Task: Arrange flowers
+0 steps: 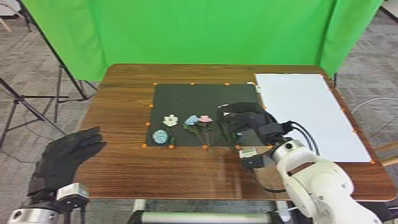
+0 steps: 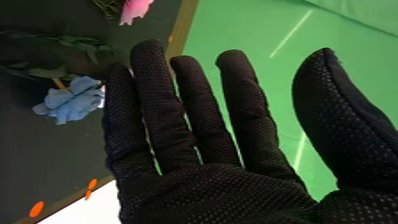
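In the head view my right hand (image 1: pixel 249 118) is over the right part of the dark mat (image 1: pixel 182 95), hiding some of it. A white flower (image 1: pixel 171 120), a blue flower (image 1: pixel 192 120) and a pink flower (image 1: pixel 205 118) lie to its left, the last two side by side with green stems toward the front. My left hand (image 1: pixel 67 154) is nearly closed at the table's front left. The right wrist view has my right hand (image 2: pixel 209 185) open, fingers straight and holding nothing, with a blue flower (image 2: pixel 71 100) beside them and a pink flower (image 2: pixel 135 10) farther off.
A light blue oval piece (image 1: pixel 160 136) lies at the mat's front left corner. Right of the mat is a long white sheet (image 1: pixel 306 107). Orange dots mark both borders. The brown table (image 1: pixel 124 100) has a green backdrop (image 1: pixel 213 30) behind it.
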### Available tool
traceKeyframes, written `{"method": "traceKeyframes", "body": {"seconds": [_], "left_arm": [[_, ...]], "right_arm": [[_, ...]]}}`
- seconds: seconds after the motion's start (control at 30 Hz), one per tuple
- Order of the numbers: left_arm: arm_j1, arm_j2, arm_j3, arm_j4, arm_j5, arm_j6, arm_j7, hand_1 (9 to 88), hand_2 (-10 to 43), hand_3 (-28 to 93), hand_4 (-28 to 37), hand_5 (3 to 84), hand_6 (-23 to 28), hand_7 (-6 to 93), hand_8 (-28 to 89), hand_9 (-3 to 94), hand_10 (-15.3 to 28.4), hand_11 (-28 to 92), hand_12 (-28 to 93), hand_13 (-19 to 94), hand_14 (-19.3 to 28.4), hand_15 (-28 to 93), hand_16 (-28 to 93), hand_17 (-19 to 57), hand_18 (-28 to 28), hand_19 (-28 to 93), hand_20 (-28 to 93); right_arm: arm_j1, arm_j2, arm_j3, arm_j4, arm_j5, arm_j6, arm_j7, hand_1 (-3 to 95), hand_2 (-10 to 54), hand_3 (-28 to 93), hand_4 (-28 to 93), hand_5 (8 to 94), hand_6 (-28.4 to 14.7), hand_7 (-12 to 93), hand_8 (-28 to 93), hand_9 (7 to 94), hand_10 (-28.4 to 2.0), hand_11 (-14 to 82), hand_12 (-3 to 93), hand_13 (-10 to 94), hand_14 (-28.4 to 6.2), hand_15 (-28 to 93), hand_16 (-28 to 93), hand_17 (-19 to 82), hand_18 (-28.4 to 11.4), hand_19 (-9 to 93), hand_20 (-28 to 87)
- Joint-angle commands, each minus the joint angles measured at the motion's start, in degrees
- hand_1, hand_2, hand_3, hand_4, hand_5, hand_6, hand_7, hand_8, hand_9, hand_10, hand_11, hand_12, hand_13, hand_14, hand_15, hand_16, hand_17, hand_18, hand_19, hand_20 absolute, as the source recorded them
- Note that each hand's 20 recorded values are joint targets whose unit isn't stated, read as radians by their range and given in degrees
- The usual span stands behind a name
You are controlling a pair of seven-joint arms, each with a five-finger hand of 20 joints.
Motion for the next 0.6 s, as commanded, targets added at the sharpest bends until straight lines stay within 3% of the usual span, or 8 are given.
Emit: {"method": "traceKeyframes", "body": {"seconds": [0.03, 0.13, 0.17, 0.4, 0.47, 0.6], "left_arm": [[0.29, -0.17, 0.36, -0.39, 0.09, -0.32, -0.26, 26.7, 4.3, 81, -17.2, 50.4, 14.4, 17.6, -9, 42.2, 22.7, 34, 11, 29, 28.4, 63, -13, -7.0, 26.9, 60, 20], [0.46, 0.26, 0.47, -0.41, -0.38, 0.27, 0.43, 26.7, 4.3, 81, -17.2, 50.4, 14.4, 17.6, -9, 42.2, 22.8, 34, 11, 29, 28.4, 63, -13, -7.0, 26.9, 60, 20], [0.25, -0.08, 0.39, -0.39, -0.07, -0.04, -0.21, 26.7, 4.3, 81, -17.1, 50.4, 14.3, 17.6, -9, 42.2, 22.8, 34, 11, 29, 28.4, 63, -13, -7.0, 26.9, 60, 20], [0.7, 0.39, 0.48, -0.46, -0.54, 0.5, 0.78, 26.8, 4.3, 81, -17.2, 50.3, 14.4, 17.5, -9, 42.2, 22.8, 34, 11, 29, 28.4, 63, -13, -7.0, 26.9, 60, 20], [0.53, 0.27, 0.41, -0.48, -0.32, 0.37, 0.34, 26.8, 4.3, 81, -17.2, 50.3, 14.4, 17.5, -9, 42.1, 22.8, 34, 11, 29, 28.4, 63, -13, -7.0, 26.9, 60, 20], [0.59, 0.68, 0.68, -0.23, -0.63, 0.21, 1.56, 26.7, 4.3, 81, -17.2, 50.4, 14.4, 17.5, -9, 42.2, 22.8, 34, 11, 29, 28.4, 63, -13, -7.0, 27.0, 60, 20]], "right_arm": [[0.1, -0.41, -0.53, -0.44, -0.34, 0.05, 0.19, 24.7, 6.0, 87, -27, 48.4, -4.8, 22, -14, 49.9, -17.1, 15.6, 15.6, 43, -17.2, 46, 11, 18, -20.3, 67, 7], [0.13, -0.44, -0.51, -0.4, -0.56, -0.1, -0.05, 24.7, 6.0, 87, -27, 48.4, -4.8, 22, -14, 49.9, -17.0, 15.6, 15.6, 43, -17.2, 46, 11, 18, -20.3, 67, 7], [0.01, -0.42, -0.46, -0.43, -0.53, -0.02, 0.11, 24.7, 6.0, 87, -27, 48.4, -4.8, 22, -14, 49.9, -16.9, 15.6, 15.6, 43, -17.2, 46, 11, 18, -20.3, 67, 7], [0.41, -0.3, -0.54, -0.22, -0.65, -0.12, -0.01, 24.9, 6.0, 87, -27, 48.4, -4.8, 22, -14, 49.9, -17.0, 15.5, 15.6, 43, -17.3, 46, 11, 18, -20.4, 67, 7], [0.34, -0.4, -0.41, -0.32, -0.47, -0.37, 0.01, 24.9, 6.0, 87, -27, 48.4, -4.8, 22, -14, 49.9, -16.9, 15.6, 15.6, 43, -17.3, 46, 11, 18, -20.3, 67, 7], [0.59, -0.28, -0.72, -0.28, -0.37, -0.25, 0.02, 25.0, 5.9, 87, -27, 48.3, -4.8, 22, -14, 50.0, -17.0, 15.7, 15.6, 43, -17.2, 46, 11, 18, -20.3, 67, 7]]}}
